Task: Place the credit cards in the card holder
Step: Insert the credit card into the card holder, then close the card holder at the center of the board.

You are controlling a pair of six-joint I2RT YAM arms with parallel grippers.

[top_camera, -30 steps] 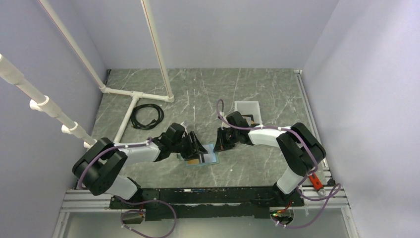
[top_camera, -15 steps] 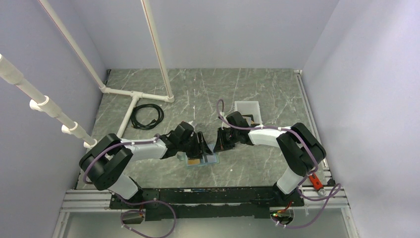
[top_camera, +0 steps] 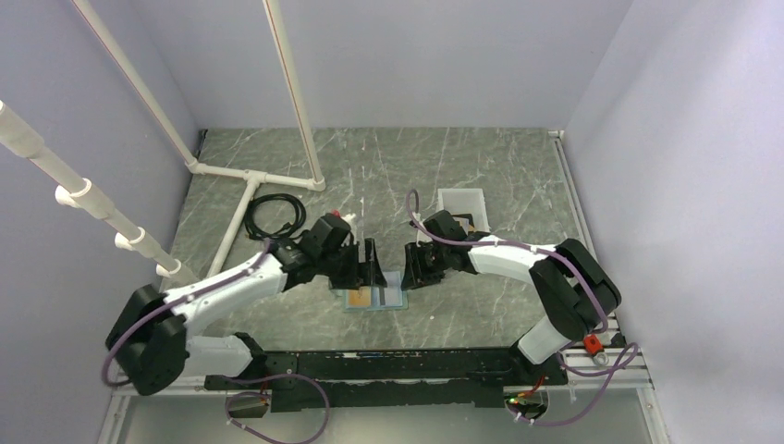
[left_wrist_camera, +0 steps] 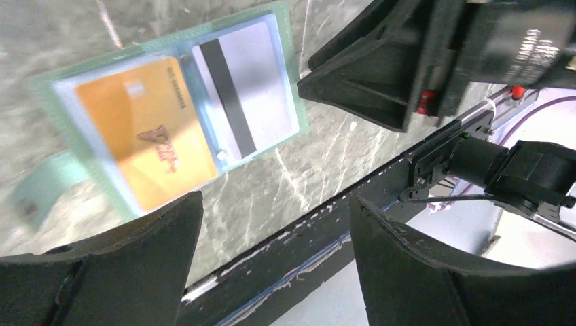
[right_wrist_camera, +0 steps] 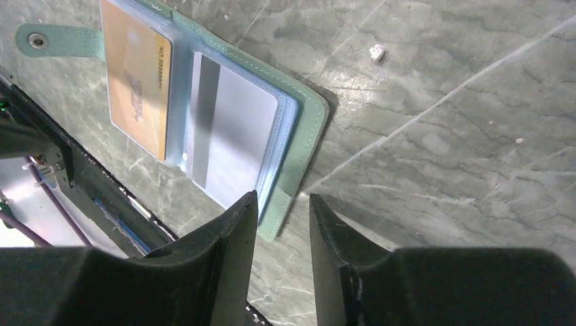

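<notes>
Left tool [left_wrist_camera: 275, 204]: jaws spread wide, nothing between them. It hangs above the desk [top_camera: 481, 166] at the near-left side of the card holder [left_wrist_camera: 291, 81], clear of it, with bare marbled surface and the black base rail showing in the gap.

Right tool [right_wrist_camera: 282, 200]: jaws parted by a narrow gap, nothing clamped. The desk shows through the gap. One corner of the card holder's green cover lies beside the inner face of one finger [right_wrist_camera: 234, 238]; whether the two touch cannot be told.

In the overhead view the left tool [top_camera: 370, 264] and right tool [top_camera: 413, 268] face each other just behind the card holder [top_camera: 404, 294], one at each end of it.

Card holder: lies open and flat on the desk, near its front edge and between the two arms, light blue inside up, sage-green border all round. Its snap strap [right_wrist_camera: 37, 41] sticks out flat from the side by the orange-yellow card, stud visible.

Cards: both sit inside the holder, side by side. The orange-yellow card [left_wrist_camera: 142, 142] fills one half, printed face up. The pale card [left_wrist_camera: 244, 88] fills the other half, dark magnetic stripe up, under a clear sleeve.

Other items: a small white scrap [right_wrist_camera: 375, 51] on the desk beyond the holder; a white open bin [top_camera: 462, 203] behind the right arm; a coiled black cable [top_camera: 275, 217] and a white pipe frame [top_camera: 250, 176] at the rear left, well apart from the holder.
</notes>
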